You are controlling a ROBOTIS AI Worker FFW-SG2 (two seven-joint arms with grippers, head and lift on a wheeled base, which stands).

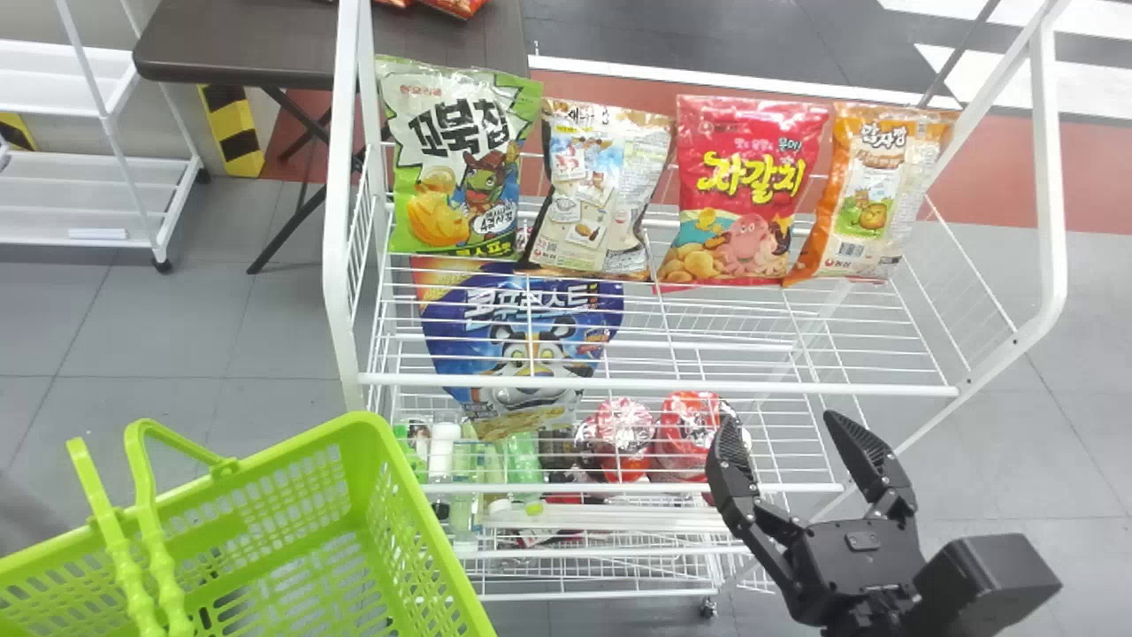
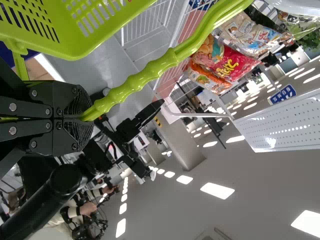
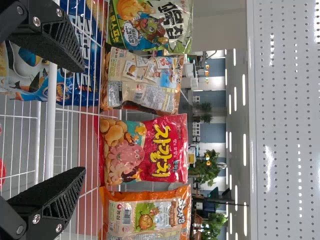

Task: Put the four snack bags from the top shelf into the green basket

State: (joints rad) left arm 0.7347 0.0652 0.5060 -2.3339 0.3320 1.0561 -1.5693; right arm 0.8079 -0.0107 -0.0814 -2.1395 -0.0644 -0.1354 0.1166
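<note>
Lining the top shelf (image 1: 654, 386), glossy snack bags (image 1: 747, 190) run green, beige, red, orange rightward; right gripper (image 1: 779, 423) gapes, left gripper (image 2: 82, 119) pinches basket handle (image 2: 133, 84).

The top shelf (image 1: 796, 388) is made of thin white wires. Four snack bags stand up in a row along its back. From left to right there is a green bag (image 1: 460, 164), a brown bag (image 1: 597, 190), a red bag (image 1: 747, 190) and an orange bag (image 1: 871, 195). Lower down in the rack are a big blue bag (image 1: 522, 341) and, to its right, two red packs (image 1: 623, 433).
</note>
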